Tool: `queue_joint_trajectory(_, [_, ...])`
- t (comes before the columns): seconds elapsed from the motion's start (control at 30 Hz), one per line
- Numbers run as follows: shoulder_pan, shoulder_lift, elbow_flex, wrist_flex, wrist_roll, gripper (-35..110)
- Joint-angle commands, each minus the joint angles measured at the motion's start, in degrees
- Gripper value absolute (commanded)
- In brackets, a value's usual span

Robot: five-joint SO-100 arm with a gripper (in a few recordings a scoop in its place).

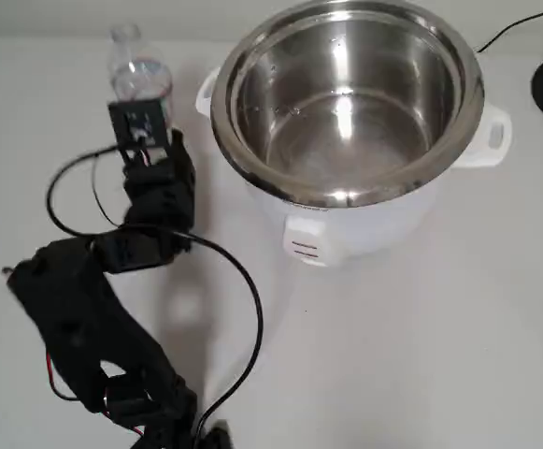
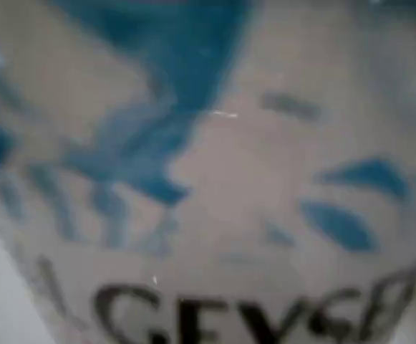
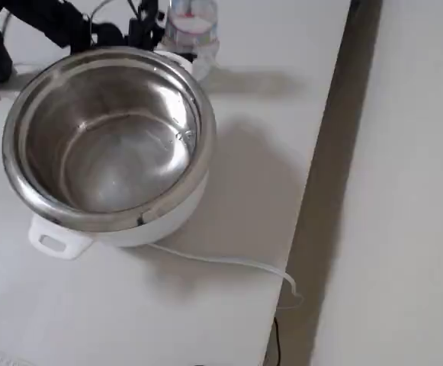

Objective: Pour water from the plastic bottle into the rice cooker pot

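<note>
In the overhead view, the black arm (image 1: 93,309) is seen at the left of the white table (image 1: 411,337), reaching up toward the plastic bottle (image 1: 140,73). The gripper (image 1: 142,122) is placed right at the bottle, which stands upright to the left of the rice cooker pot (image 1: 346,103), apart from it. How far the jaws are parted, and whether the bottle is held, cannot be told. In the wrist view, the bottle's label (image 2: 215,186) is shown blurred and very close, with blue marks and dark letters. In the fixed view, the bottle (image 3: 192,27) is seen behind the pot (image 3: 110,137).
</note>
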Motion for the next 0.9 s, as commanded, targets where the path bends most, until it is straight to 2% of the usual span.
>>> queue_joint_trajectory(0.0, [-1.7,20.4,-3.9,7.5,0.7,8])
queue_joint_trajectory(0.3, [-0.7,39.7,-8.6,26.7,8.4,8])
queue_joint_trajectory(0.53, [6.2,46.9,-18.8,45.9,26.8,9])
queue_joint_trajectory(0.87, [14.9,49.7,-20.7,58.1,53.0,8])
